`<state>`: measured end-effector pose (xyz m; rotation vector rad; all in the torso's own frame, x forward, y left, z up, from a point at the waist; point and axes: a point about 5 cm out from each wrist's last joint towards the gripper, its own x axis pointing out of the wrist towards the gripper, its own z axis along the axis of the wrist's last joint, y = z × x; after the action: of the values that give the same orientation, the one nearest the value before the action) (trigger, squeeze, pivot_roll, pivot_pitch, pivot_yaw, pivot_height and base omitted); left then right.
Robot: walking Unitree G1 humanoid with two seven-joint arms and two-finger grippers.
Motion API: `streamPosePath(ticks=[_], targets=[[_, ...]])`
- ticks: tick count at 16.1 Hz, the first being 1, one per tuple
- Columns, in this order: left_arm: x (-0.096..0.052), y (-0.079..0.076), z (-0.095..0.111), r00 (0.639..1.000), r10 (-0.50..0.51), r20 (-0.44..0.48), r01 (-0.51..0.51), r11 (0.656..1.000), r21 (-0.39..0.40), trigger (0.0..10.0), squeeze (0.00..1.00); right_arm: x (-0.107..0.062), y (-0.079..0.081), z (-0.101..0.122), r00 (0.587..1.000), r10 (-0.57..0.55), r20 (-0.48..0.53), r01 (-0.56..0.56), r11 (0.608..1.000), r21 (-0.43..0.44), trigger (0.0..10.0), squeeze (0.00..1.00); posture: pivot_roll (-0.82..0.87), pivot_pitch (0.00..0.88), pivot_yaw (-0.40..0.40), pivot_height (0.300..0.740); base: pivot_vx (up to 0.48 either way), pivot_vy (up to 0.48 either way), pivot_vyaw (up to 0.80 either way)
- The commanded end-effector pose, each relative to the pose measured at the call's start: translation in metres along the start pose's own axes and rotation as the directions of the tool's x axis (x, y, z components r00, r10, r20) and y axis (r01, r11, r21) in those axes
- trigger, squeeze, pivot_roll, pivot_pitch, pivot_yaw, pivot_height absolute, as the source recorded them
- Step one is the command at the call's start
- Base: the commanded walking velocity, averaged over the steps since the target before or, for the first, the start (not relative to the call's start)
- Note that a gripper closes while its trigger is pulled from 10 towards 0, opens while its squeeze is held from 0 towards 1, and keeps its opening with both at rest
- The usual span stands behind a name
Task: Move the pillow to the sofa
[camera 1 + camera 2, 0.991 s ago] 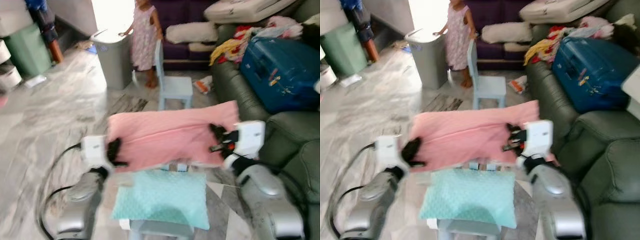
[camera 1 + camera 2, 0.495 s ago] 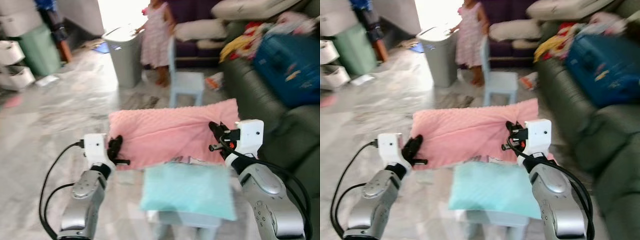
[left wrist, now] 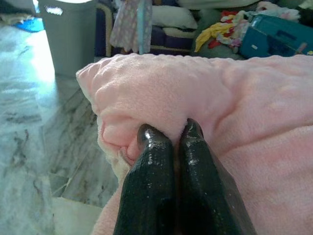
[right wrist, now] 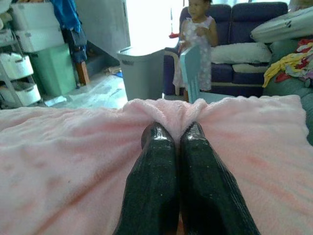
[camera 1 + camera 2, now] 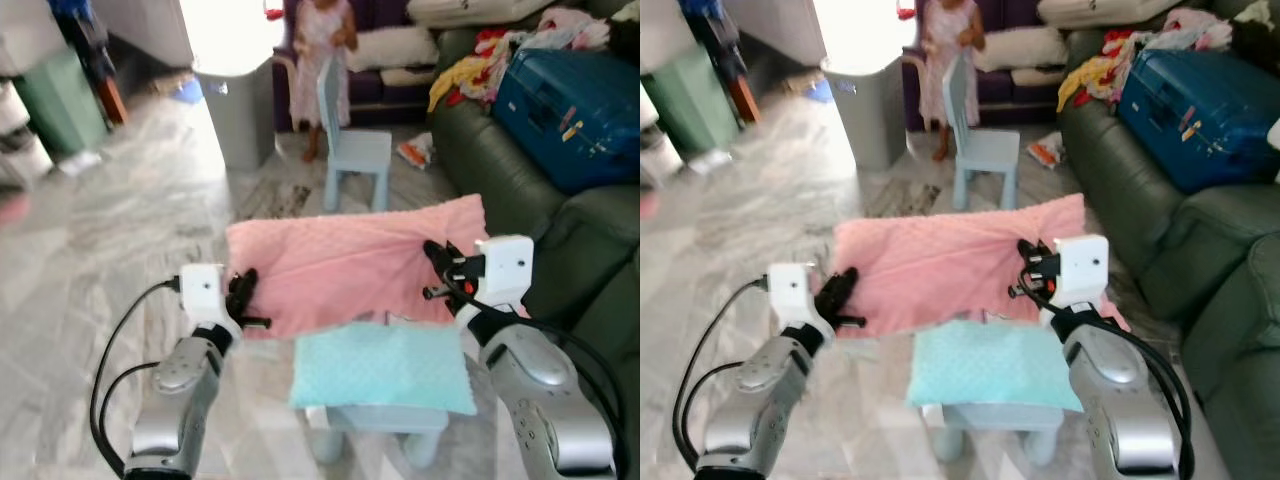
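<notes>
Pink pillow [image 5: 350, 265] hangs in the air above a teal pillow [image 5: 383, 368], pinched at its ends by left gripper [image 5: 243, 300] and right gripper [image 5: 438, 272]. Beyond, the green sofa [image 5: 500, 190] is cluttered; the fabric pinches might slip.

Pink pillow [image 5: 340, 262], teal pillow [image 5: 380, 368], blue suitcase [image 5: 565, 92]

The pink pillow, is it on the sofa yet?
Not yet. The fluffy pink pillow is lifted, with the left gripper and right gripper each pinching one end. It hangs above a teal cushion. Left: carrying it to the dark green sofa and letting go.
</notes>
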<state>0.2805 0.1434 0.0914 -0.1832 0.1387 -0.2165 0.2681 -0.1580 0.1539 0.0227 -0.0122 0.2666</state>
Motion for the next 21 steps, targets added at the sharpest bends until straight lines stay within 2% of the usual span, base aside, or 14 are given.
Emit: streamPosePath(ticks=[1,6,10,15,21], targets=[[0.0002,0.0008,0.0016,1.000,0.001,0.003,-0.001,1.000,0.009,10.0,0.00,0.0006,-0.0010,0.0064,1.000,-0.004,0.030,0.004,1.000,-0.010,10.0,0.00,-0.21,0.000,0.037,0.740,0.000,0.000,0.00],[0.0001,0.0003,0.0013,1.000,-0.020,-0.003,0.020,1.000,0.012,10.0,0.00,0.0009,-0.0006,0.0066,1.000,-0.003,0.031,0.004,1.000,-0.011,10.0,0.00,-0.21,0.000,0.039,0.740,0.000,0.000,0.00],[-0.0005,0.0018,0.0005,1.000,-0.016,-0.004,0.016,1.000,-0.027,10.0,0.00,0.0003,-0.0004,0.0063,1.000,-0.006,0.031,0.006,1.000,-0.009,10.0,0.00,-0.21,0.000,0.041,0.740,0.061,-0.379,0.00],[-0.0006,0.0010,0.0007,1.000,-0.012,0.010,0.013,0.996,-0.087,10.0,0.00,-0.0010,-0.0013,0.0062,1.000,-0.009,0.029,0.009,1.000,-0.013,10.0,0.00,-0.21,0.000,0.039,0.740,0.000,0.000,0.00],[-0.0005,0.0026,0.0012,1.000,-0.005,0.008,0.005,0.996,-0.092,10.0,0.00,-0.0003,-0.0009,0.0067,1.000,-0.007,0.029,0.007,1.000,-0.013,10.0,0.00,-0.21,0.000,0.036,0.740,0.000,0.000,0.00]])
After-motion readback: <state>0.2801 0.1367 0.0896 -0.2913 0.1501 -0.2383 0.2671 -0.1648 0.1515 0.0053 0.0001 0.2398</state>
